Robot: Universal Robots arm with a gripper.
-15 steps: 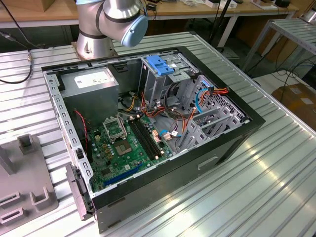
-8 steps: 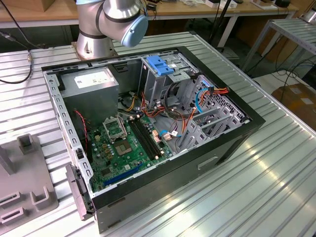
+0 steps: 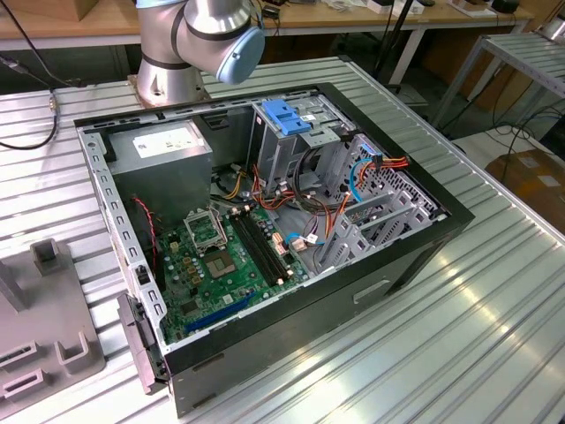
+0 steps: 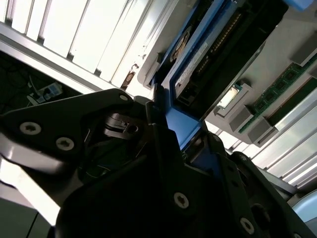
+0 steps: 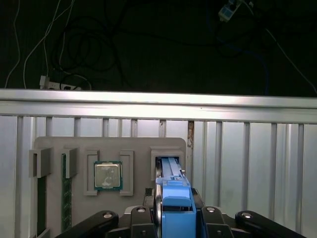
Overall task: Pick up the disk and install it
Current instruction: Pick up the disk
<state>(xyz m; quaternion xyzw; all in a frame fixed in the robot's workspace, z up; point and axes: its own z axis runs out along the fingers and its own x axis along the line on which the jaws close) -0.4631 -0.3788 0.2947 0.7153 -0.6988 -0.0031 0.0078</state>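
The gripper (image 5: 174, 198) is clenched on the disk (image 5: 172, 173) by its blue frame, seen in both wrist views. The disk stands on edge in a grey tray (image 5: 133, 146) slot, near the chip (image 5: 108, 175). The open computer case (image 3: 265, 238) sits mid-frame in the exterior view.

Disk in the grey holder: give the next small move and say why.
Probably a straight pull out of the grey holder, once the grip is sure. In the first wrist view the disk sits on edge in the holder's narrow slot, and the gripper straddles the disk's blue frame. The slot's walls hug both faces, so tilt would likely jam it.
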